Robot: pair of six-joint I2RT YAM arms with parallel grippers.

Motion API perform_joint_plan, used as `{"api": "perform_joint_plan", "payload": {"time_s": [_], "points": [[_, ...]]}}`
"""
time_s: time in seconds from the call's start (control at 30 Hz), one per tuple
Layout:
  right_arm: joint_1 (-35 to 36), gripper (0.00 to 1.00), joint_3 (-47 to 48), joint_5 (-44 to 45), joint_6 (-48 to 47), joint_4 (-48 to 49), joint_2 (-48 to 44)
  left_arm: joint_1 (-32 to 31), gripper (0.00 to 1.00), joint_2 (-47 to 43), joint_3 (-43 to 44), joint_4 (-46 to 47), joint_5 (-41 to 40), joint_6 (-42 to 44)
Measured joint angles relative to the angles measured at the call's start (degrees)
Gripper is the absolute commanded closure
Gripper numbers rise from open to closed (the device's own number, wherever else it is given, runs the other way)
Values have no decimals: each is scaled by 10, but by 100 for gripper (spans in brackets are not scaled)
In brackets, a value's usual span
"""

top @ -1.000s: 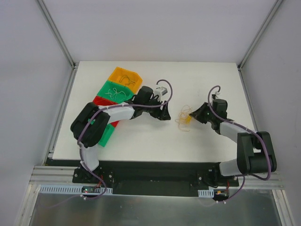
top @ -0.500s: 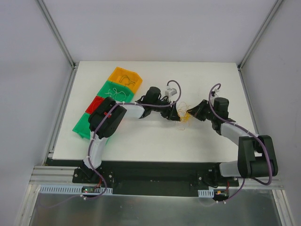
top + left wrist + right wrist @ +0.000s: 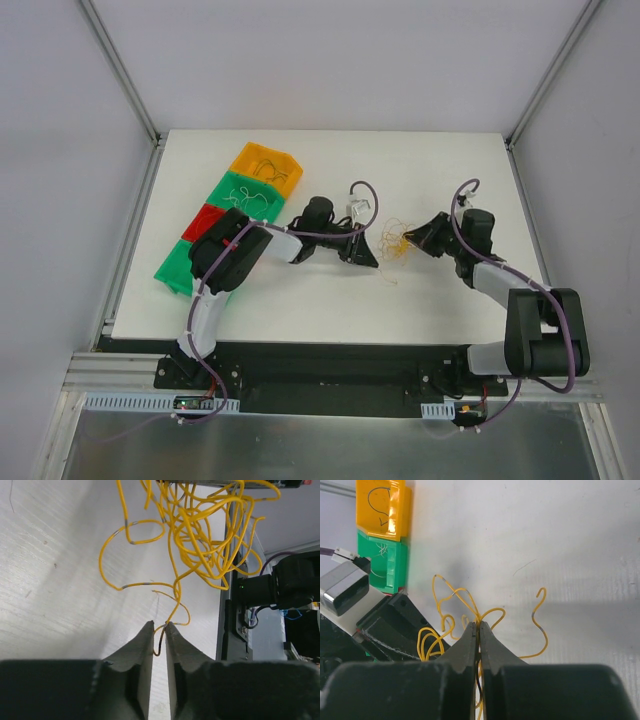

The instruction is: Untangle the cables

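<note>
Cables (image 3: 393, 243): a small clump of thin yellow wire, curled and looped, hung from my right claw above the white bench (image 3: 300, 300), between my two claws, its loops splaying away from both sets of tips.
Left claw (image 3: 370, 258): it sat just beside the clump, on the side facing the bins. In its wrist view the left claw (image 3: 159, 625) was narrow, with only a slim slit between the jaws.
Strand at left claw: one wire end (image 3: 161, 639) ran down from the clump (image 3: 200, 535) into that slit. I could not tell whether the jaws pinched it or merely stood around it.
Right claw (image 3: 409, 240): it met the clump from the opposite side. In its wrist view the right claw (image 3: 479, 626) was pressed together on the wires, and yellow loops (image 3: 470, 607) fanned out from the tips.
Loose end: a single curl (image 3: 540, 620) arched over the bench (image 3: 545, 540) to one side of my right tips.
Bins: an orange bin (image 3: 268, 166), a green bin (image 3: 245, 192) and a red bin (image 3: 203, 220) stood in a row well beyond my left claw, away from the clump. Thin wire pieces lay inside the orange (image 3: 382, 510) and green (image 3: 382, 560) ones.
</note>
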Motion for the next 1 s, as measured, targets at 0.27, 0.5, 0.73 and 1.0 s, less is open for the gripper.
{"api": "perform_joint_plan", "payload": {"time_s": [0.27, 0.5, 0.73, 1.0], "points": [[1, 93, -3, 29, -10, -23, -11, -1, 100, -50, -51, -13, -47, 24], [8, 82, 20, 205, -53, -167, -50, -21, 100, -241, -69, -217, -232, 144], [9, 61, 27, 324, -68, -244, -50, -48, 100, -444, -67, -356, -382, 227], [9, 25, 67, 329, -87, -271, 12, -48, 100, -544, 84, -503, -428, 304]]}}
